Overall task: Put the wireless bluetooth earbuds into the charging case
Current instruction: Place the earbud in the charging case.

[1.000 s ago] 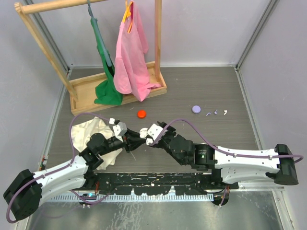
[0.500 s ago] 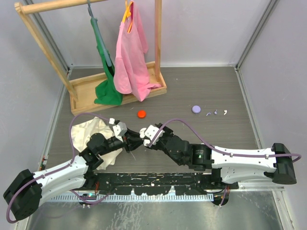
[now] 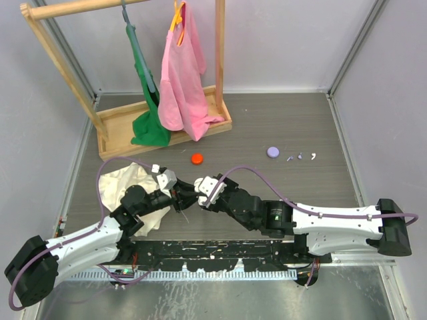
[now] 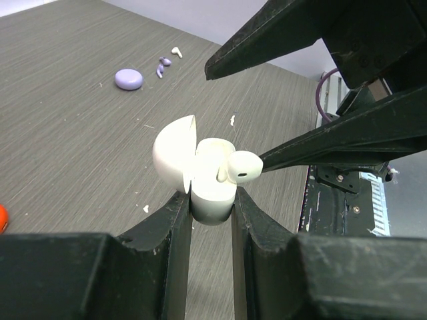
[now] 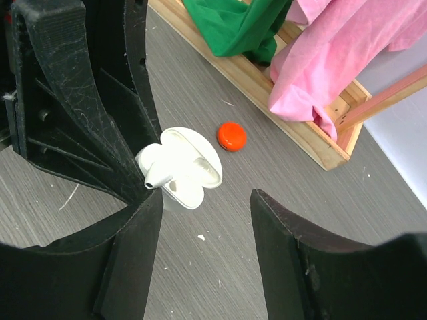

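Case [image 4: 210, 197] fills L jaws' gap; rack [image 3: 219, 53] blocks back-L; room over tabletop [image 3: 313, 127] at R (puck [image 3: 273, 152] there).

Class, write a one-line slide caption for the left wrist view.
Left gripper clamps an open white plastic charging case; a white earbud sits at its mouth beside a finger of the right gripper.

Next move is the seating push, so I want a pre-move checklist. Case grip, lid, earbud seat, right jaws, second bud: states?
1. Left gripper clamped on the charging case: ok.
2. Lid swung open: ok.
3. Earbud fully down in its well: not ok, it sits proud and tilted.
4. Right gripper jaws apart, pinching nothing: ok; one finger tip is at the earbud.
5. Second earbud located: cannot tell; a tiny white piece lies near the lavender puck.
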